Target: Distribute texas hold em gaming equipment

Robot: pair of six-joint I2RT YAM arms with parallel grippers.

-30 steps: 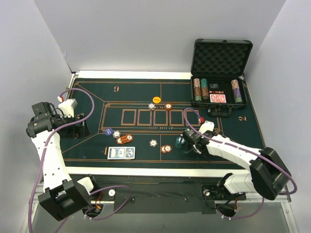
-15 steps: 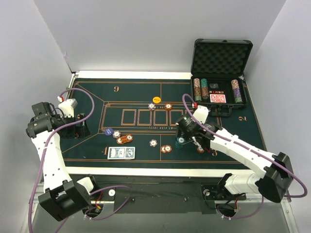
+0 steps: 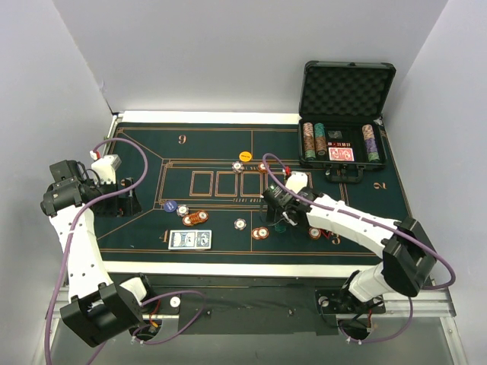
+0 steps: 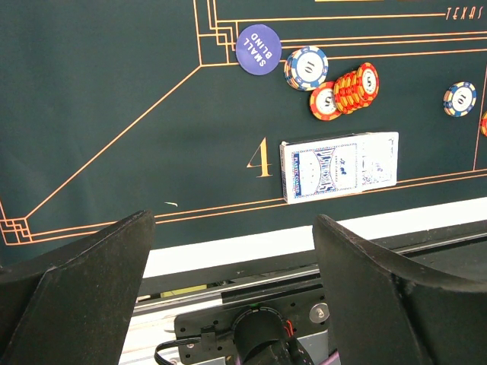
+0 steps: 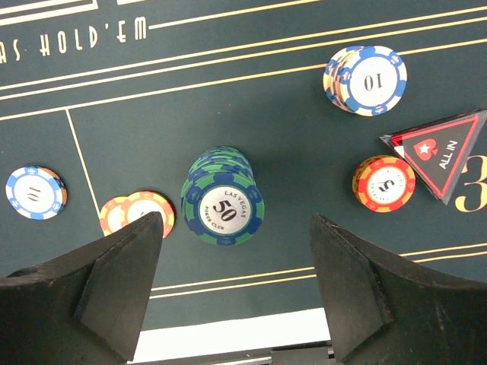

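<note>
My right arm has swung left and a little farther over the felt [image 3: 152, 152] since a second ago, so my right gripper [image 5: 234, 225] now hangs over the blue-and-green stack of 50 chips [image 5: 223, 207] instead of to its right; the left arm has not stirred. My fingers stand wide on either side of that stack, touching nothing and holding nothing. The stack stands on the near middle of the felt, between the pair of orange chips [image 5: 137, 215] just to its left and the small stack of orange 5 chips [image 5: 383, 183] to its right. My worry is the lean: the upper chips sit slightly off the lower ones, so if I come down off-centre or close unevenly, one finger could shove the column over before the other meets it. My left finger also looks close to the orange pair and could drag it as I descend. The overhead view gives me the whole layout, with the open black case [image 3: 346, 114] at the far right, but my arm hides most of the stack there. Only my right wrist view shows the chip value, the lean, the 10 stack [image 5: 367, 78] and the ALL IN marker [image 5: 441, 152]. My left gripper [image 4: 234, 222] is wide open and empty near the left edge; its view shows the blue-backed cards [image 4: 338, 165] beside the 4.
</note>
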